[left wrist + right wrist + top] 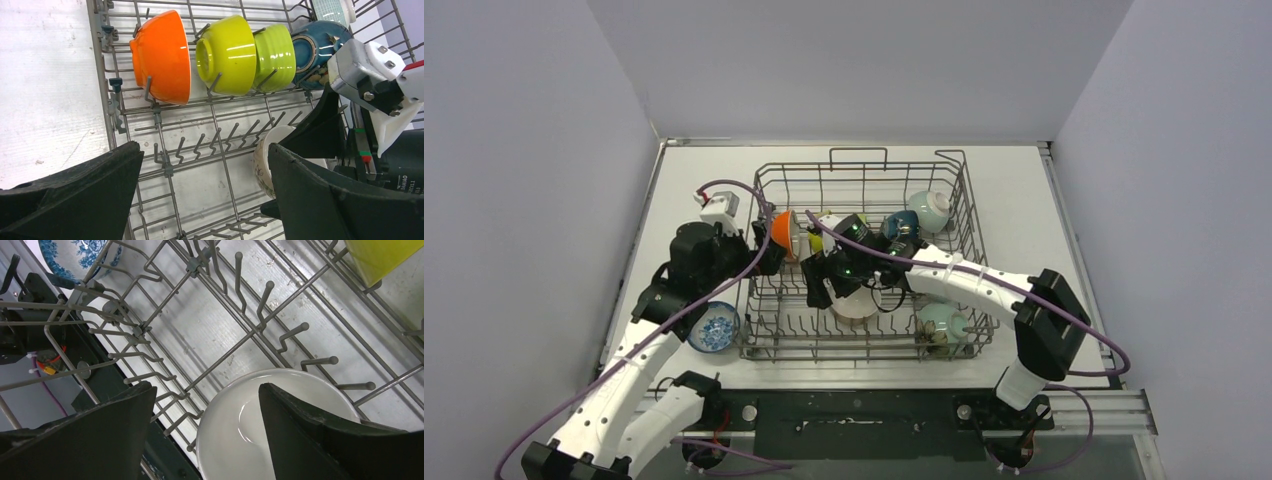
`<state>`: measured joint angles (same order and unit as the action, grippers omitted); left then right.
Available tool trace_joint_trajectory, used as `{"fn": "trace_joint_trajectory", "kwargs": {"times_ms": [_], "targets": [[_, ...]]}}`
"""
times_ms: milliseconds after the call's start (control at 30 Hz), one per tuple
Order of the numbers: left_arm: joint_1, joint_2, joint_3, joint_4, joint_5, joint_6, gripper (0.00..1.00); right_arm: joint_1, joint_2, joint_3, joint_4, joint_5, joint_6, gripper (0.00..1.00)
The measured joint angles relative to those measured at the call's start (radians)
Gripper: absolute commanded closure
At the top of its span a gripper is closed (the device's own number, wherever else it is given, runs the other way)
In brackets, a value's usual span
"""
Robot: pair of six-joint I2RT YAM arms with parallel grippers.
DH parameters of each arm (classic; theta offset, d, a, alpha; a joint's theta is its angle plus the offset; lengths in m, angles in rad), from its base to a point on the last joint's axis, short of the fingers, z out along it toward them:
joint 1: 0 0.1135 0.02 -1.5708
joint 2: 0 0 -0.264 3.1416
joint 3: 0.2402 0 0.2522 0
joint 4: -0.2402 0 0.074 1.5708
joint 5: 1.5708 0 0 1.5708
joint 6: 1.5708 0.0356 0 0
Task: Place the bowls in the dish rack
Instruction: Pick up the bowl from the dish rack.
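The grey wire dish rack [969, 215] holds an orange bowl [162, 57], a yellow bowl [227, 55], a lime bowl [274, 57] and a dark blue bowl [317, 47] on edge in one row. Two pale green bowls [929, 208] [944, 322] sit at its right side. A white bowl [235, 435] lies among the front tines. My right gripper [202, 405] is open astride its rim: one finger inside, the other outside with a gap. My left gripper [205, 185] hangs open over the rack's left part, holding nothing. A blue-patterned bowl [714, 326] rests on the table left of the rack.
Upright tines [260, 305] stand in rows just beyond the white bowl. The rack's left wall [102, 75] runs beside my left gripper. My two grippers are close together; the right one's body [370, 80] fills the right of the left wrist view.
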<state>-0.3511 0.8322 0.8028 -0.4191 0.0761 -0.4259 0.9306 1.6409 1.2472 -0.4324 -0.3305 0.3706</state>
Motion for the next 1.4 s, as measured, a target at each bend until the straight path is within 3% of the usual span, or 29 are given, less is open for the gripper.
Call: {"fn": "trace_joint_trajectory", "kwargs": {"times_ms": [400,533,700,967,1133,1400], "targets": [[0.000,-0.051,-0.022,0.028,-0.027,0.027,0.04,0.085,0.086,0.079,-0.134,0.124,-0.028,0.51],[0.001,-0.059,-0.023,0.033,-0.032,0.040,0.04,0.107,0.121,0.111,-0.169,0.187,-0.046,0.75],[0.001,-0.080,-0.030,0.050,-0.038,0.056,0.04,0.115,0.120,0.127,-0.212,0.230,-0.047,0.93],[0.001,-0.136,-0.087,0.106,-0.031,0.101,0.04,0.137,0.089,0.146,-0.256,0.264,-0.069,0.95],[0.002,-0.158,-0.119,0.164,0.046,0.171,0.04,0.123,0.027,0.138,-0.256,0.264,-0.084,0.95],[0.002,-0.161,-0.177,0.271,0.273,0.329,0.04,-0.077,-0.201,0.037,-0.156,0.033,-0.097,0.95]]}}
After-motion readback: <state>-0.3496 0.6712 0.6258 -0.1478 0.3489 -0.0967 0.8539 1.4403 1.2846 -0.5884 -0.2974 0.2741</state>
